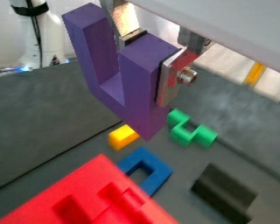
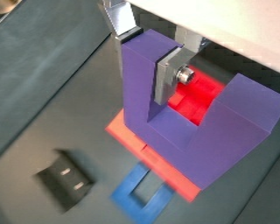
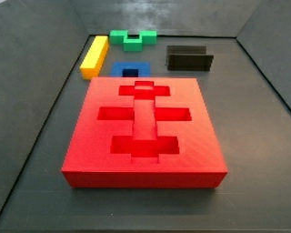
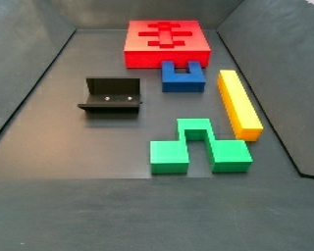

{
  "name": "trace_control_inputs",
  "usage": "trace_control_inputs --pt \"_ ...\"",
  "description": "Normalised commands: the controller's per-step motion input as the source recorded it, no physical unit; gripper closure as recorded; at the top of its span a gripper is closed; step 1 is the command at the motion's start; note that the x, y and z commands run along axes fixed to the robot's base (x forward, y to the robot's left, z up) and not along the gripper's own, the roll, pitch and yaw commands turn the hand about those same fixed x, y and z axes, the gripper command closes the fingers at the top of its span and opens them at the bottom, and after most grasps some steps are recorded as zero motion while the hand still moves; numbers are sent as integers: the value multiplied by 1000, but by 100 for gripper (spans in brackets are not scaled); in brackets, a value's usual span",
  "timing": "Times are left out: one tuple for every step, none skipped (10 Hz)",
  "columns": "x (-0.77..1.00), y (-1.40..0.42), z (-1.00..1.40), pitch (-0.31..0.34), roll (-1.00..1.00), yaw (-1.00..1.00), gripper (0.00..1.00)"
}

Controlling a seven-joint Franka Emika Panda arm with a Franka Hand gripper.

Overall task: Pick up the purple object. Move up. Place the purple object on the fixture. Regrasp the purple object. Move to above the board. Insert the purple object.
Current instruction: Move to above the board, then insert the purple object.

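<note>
Well above the board, our biggest landmark on the dark surface, we see the fingers closed on one prong of the purple object, its prongs pointing up and bridge down. Beyond the board lie the yellow bar, fixture, green block and blue block. Neither side view shows the gripper.

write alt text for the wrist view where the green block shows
The gripper holds the purple object in the air, prongs pointing up, above the dark floor. Below it lie a yellow block, a green block, a blue block, the black fixture and a corner of the red board.
</note>
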Motion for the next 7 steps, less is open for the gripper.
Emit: trace_control_inputs --pt "-112 -62 32 -22 -1000 47 100" --pt "-102 -21 3 -60 -948 42 100" --pt "-89 18 3 -74 -741 28 100" --pt "-90 29 13 -79 -525 17 100" --pt "-72 20 0 -75 -292 3 100" --pt "54 0 0 0 0 0 100" --pt "274 -97 -220 -16 -11 3 100"
